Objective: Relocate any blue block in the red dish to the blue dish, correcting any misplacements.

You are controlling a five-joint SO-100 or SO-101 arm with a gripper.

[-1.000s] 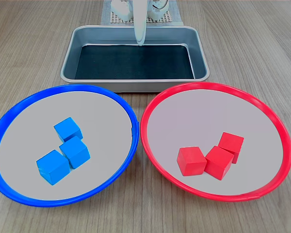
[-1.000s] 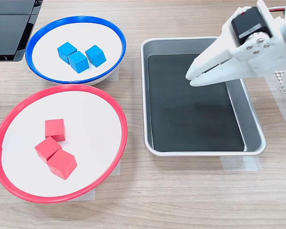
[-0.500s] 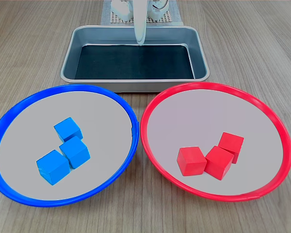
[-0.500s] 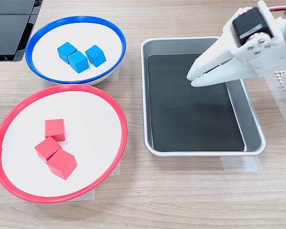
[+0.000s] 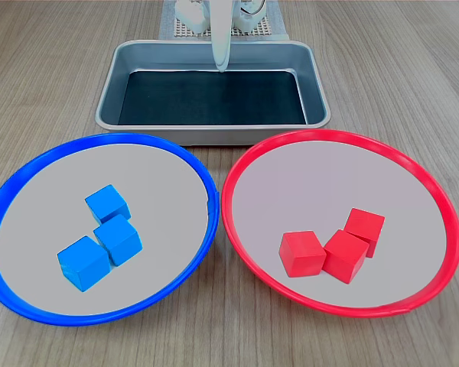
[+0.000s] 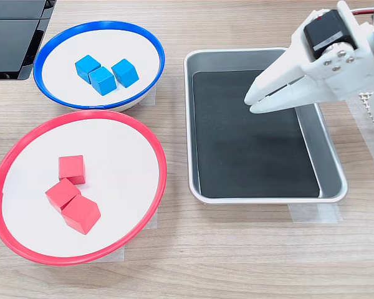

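**Three blue blocks in the blue dish, none in the red dish**

Three blue cubes (image 6: pixel 105 73) lie together in the blue dish (image 6: pixel 151 45), and three red cubes (image 6: pixel 71 194) lie together in the red dish (image 6: pixel 154 156). No blue block shows in the red dish in either exterior view, so I judge that nothing is left to correct.

The gripper (image 6: pixel 252 101) hangs over the metal tray (image 6: pixel 190 124), above its dark bottom, and it holds nothing. In the second exterior view the jaws stand almost together at their tips, with only a thin gap between them. In the first exterior view the gripper (image 5: pixel 222 65) appears only as a narrow white finger over the far edge of the tray.

For a coming move, the relation that matters is this: in the second exterior view both dishes lie toward the left edge of the surface from the jaws, with the tray's left wall between. The blue dish sits toward the far left corner and is well apart from the jaws. The red dish sits toward the near left corner, just beside the blue one. The jaws point toward the left, roughly at the gap between the two dishes. If a block needed moving, the arm would have to reach across the tray first.
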